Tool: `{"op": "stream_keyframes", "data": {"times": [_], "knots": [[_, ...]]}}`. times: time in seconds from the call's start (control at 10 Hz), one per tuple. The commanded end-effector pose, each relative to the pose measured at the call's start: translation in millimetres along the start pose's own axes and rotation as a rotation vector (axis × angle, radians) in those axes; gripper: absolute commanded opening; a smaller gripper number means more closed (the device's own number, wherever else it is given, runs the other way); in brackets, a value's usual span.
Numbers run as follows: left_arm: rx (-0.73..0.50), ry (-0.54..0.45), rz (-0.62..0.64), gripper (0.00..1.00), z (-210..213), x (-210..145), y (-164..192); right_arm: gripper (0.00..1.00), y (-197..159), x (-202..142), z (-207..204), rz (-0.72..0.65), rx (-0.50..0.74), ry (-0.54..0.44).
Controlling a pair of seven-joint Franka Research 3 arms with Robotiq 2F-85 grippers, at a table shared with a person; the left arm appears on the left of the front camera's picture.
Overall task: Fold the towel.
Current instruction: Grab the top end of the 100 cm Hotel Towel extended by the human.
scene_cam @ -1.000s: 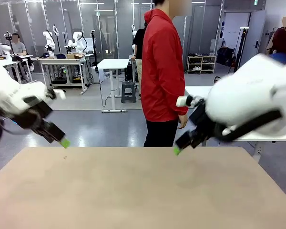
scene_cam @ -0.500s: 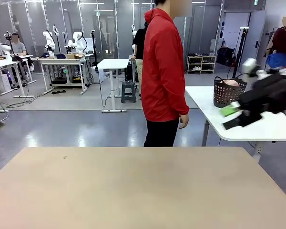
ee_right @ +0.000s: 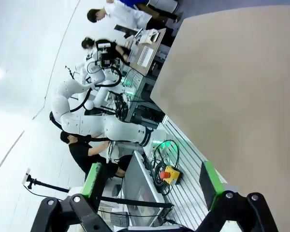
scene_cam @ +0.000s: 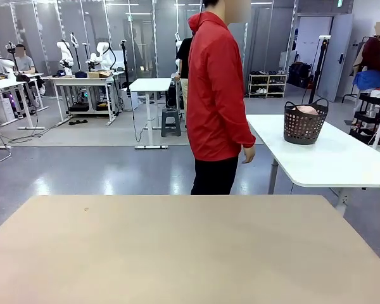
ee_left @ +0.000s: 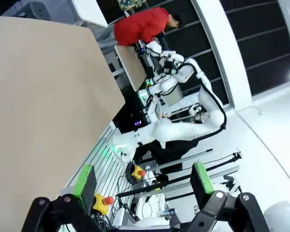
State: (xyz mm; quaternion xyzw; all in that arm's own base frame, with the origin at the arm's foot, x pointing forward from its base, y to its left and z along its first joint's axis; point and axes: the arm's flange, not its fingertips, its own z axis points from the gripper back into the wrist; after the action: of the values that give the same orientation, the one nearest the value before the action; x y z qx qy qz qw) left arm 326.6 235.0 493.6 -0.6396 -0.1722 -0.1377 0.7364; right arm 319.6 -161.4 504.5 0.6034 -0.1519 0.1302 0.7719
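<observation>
A salmon-pink bundle, apparently the towel [scene_cam: 307, 109], bulges over the rim of a black perforated basket [scene_cam: 302, 128] on a white side table [scene_cam: 329, 161] at the far right. My left gripper [ee_left: 141, 180] is open, its green-padded fingers [ee_left: 84, 181] spread with nothing between them, held off the side of the tan table [ee_left: 34, 96]. My right gripper [ee_right: 151, 179] is open too and holds nothing, likewise off the tan table [ee_right: 241, 87].
A person in a red jacket [scene_cam: 215, 95] stands at the far edge of the bare tan table [scene_cam: 177, 253], side-on, hands down. Beyond are white tables, a stool and other workstations. The right arm [ee_left: 183, 130] shows in the left wrist view, the left arm [ee_right: 101, 125] in the right wrist view.
Both arms have swung back from over the table's far edge, the left one off to the left, the right one off to the right. The basket, earlier covered by the right arm, is uncovered.
</observation>
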Motion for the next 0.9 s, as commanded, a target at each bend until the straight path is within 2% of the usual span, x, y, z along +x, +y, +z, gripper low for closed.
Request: {"op": "stream_keyframes", "data": {"times": [0.0, 0.1, 0.2, 0.8], "knots": [[-0.003, -0.002, 0.014, 1.0, 14, 18, 3, 1.0, -2, 9, 3, 0.034, -0.013, -0.056], [-0.027, -0.014, 0.01, 1.0, 16, 18, 5, 1.0, -8, 8, -2, 0.042, -0.022, -0.016], [-0.001, -0.016, 0.018, 1.0, 11, 1, 9, 1.0, -4, -1, 8, 0.0, -0.006, -0.031], [-0.001, -0.016, 0.018, 1.0, 11, 1, 9, 1.0, -4, -1, 8, 0.0, -0.006, -0.031]]}}
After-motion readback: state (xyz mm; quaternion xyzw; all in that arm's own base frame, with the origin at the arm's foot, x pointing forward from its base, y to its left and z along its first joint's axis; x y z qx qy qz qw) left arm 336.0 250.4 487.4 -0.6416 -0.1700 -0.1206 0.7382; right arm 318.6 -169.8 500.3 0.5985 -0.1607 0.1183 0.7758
